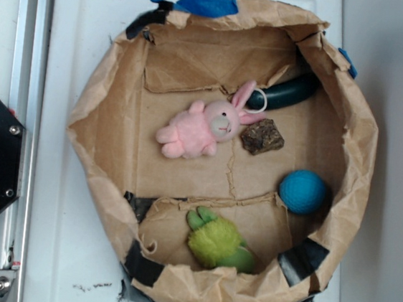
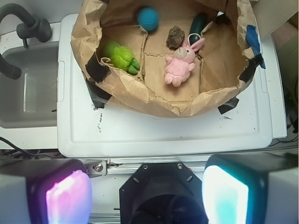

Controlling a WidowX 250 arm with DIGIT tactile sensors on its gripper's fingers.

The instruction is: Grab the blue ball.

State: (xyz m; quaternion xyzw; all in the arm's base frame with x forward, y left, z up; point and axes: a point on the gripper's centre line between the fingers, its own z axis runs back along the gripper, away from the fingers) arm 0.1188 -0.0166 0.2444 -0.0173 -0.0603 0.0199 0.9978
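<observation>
The gripper is sitting at the bottom of the wrist view with its two fingers wide apart. One finger pad is glowing pink and the other is glowing teal. Nothing is between them. The gripper is hanging well away from the toys, over the near edge of the white plastic tray.

On that tray a round brown paper nest with crinkly walls and black tape patches is sitting. Inside it, a soft pink bunny toy is lying in the middle. A lumpy brown rock is lying just beside the bunny's head. A dark green curved tube is leaning by the bunny's ears at the paper wall.

The small round teal-blue ball is resting at the far side of the nest, close against the wall, apart from the bunny and the rock. A fuzzy green plush toy is lying near another wall.

A grey sink is showing beside the tray.
</observation>
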